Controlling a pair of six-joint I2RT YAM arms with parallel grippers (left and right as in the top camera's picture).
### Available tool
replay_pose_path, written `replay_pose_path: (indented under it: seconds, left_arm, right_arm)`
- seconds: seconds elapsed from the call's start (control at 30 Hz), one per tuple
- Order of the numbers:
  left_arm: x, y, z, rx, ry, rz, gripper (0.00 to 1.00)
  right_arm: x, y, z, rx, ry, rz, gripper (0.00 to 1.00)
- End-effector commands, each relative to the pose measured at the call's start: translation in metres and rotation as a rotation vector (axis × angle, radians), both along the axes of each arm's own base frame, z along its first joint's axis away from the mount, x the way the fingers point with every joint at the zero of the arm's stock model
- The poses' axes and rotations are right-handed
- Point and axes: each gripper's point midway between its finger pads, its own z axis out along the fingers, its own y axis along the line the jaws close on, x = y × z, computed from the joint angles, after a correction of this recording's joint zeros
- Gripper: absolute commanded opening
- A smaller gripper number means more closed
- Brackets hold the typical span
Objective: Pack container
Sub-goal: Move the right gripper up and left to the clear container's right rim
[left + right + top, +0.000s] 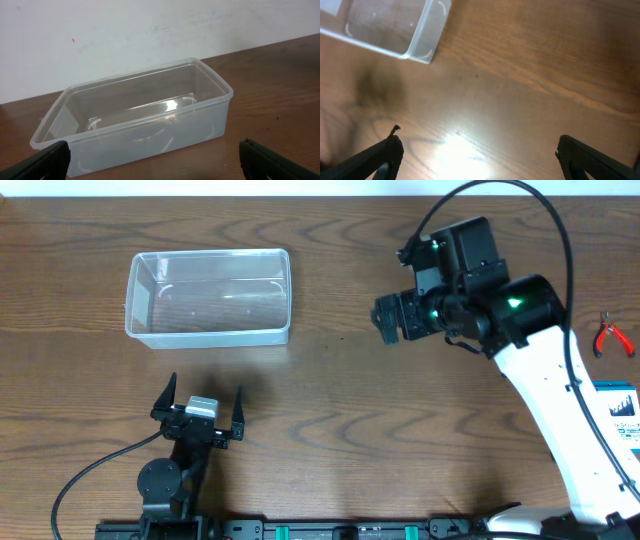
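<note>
Container (pixel 425 35) mostly cropped from right wrist view; only one corner shows.

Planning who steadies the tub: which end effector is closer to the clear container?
The left end effector, open, with the container just ahead of it. The right end effector is farther off, beyond the container's short end.

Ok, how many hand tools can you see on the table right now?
1: red-handled pliers at the table's far right edge, next to the blue-and-white box and far from the clear container, which is empty. The right arm could be hiding others.
</note>
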Motion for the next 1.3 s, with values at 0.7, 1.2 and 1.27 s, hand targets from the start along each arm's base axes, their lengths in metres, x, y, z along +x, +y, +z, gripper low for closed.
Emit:
replay_pose_path:
  seconds: [0.7, 1.2, 1.27]
  left_arm:
    - [0.0, 0.0, -0.016, -0.005, 0.047, 0.001, 0.98]
    - [0.0, 0.0, -0.016, -0.005, 0.047, 0.001, 0.98]
    - [0.0, 0.0, -0.016, -0.005, 0.047, 0.001, 0.98]
  right_arm:
    - [0.034, 0.085, 0.003, -0.022, 0.109, 0.069, 0.99]
    - [0.047, 0.13, 0.007, 0.093, 0.046, 0.16, 0.99]
    - [0.052, 0.134, -0.001, 0.086, 0.047, 0.16, 0.99]
